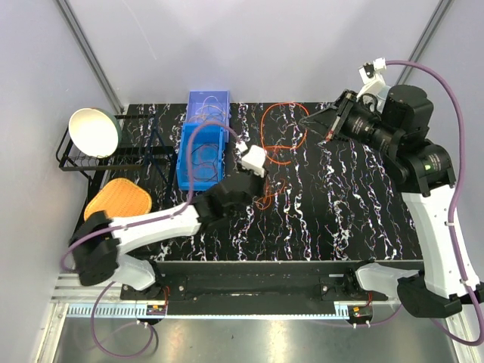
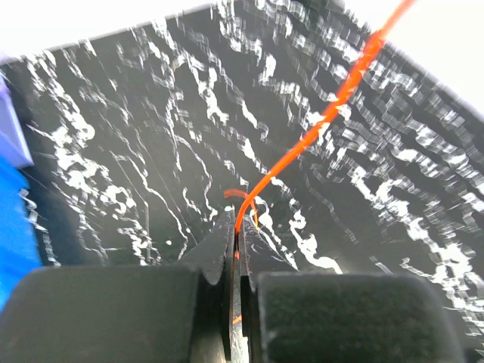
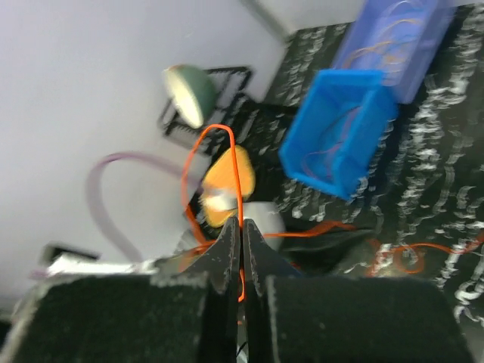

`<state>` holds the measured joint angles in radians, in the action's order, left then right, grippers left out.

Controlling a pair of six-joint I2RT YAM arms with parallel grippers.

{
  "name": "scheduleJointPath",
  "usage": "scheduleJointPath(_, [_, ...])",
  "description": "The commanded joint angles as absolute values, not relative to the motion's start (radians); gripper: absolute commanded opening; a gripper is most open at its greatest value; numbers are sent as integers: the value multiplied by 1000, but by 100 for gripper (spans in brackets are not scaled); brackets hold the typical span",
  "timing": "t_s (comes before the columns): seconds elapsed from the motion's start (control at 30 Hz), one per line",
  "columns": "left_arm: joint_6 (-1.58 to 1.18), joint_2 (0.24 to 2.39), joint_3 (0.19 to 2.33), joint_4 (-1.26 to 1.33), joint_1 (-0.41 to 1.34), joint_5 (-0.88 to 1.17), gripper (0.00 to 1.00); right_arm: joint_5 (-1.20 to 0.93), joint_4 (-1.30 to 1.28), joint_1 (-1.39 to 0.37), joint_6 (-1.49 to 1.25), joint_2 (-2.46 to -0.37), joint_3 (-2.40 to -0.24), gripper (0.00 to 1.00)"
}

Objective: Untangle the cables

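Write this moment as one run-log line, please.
left gripper: shut on orange cable | right gripper: shut on orange cable | blue bin: thin wires inside

Robot lab test cell. Plain white enclosure walls (image 1: 265, 45), metal frame struts (image 1: 89, 57), black marbled tabletop (image 1: 340, 219) under left pincer (image 2: 235, 231). Left of it: blue bins (image 1: 200, 147), dish rack (image 1: 76, 155), bowl (image 1: 94, 131). Ruled rail (image 1: 227, 310) in front of it.

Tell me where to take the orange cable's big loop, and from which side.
Pinch the orange cable at the loop's left arc, from above: a single strand curves clear of other wires there. The right hand and left hand are shut on it elsewhere.
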<state>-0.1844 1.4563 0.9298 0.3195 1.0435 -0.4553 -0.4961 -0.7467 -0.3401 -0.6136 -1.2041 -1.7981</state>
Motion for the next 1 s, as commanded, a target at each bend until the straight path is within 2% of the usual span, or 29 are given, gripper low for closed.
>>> scheduleJointPath(0.0, [-199, 1245, 956, 177, 1046, -477, 0, -209, -781, -327, -557, -1190, -1705, 5])
scheduleJointPath(0.07, [-204, 1188, 975, 120, 1046, -504, 0, -129, -781, -325, -549, -1196, -1658, 11])
scheduleJointPath(0.1, [-206, 1137, 980, 79, 1046, -514, 0, -129, -779, -322, -548, -1209, -1611, 18])
scheduleJointPath(0.2, [-213, 1068, 1023, -21, 1035, -519, 0, -178, -779, -321, -534, -1247, -1533, 45])
scheduleJointPath(0.23, [-213, 1062, 1043, -52, 1032, -511, 0, -201, -781, -321, -532, -1253, -1514, 64])
scheduleJointPath(0.33, [-206, 1080, 1153, -204, 1029, -473, 0, -196, -781, -321, -522, -1253, -1462, 79])
scheduleJointPath(0.57, [-201, 1190, 1374, -462, 1028, -434, 0, -166, -775, -321, -476, -1169, -1450, 85])
scheduleJointPath(0.67, [-184, 1190, 1371, -462, 1026, -425, 0, -267, -709, -321, -465, -1126, -1434, 85])
scheduleJointPath(0.9, [-176, 1204, 1423, -501, 1028, -428, 0, -719, -482, -319, -483, -1060, -1347, 85])
scheduleJointPath(0.97, [-178, 1212, 1449, -521, 1026, -428, 0, -788, -407, -321, -498, -1043, -1307, 85])
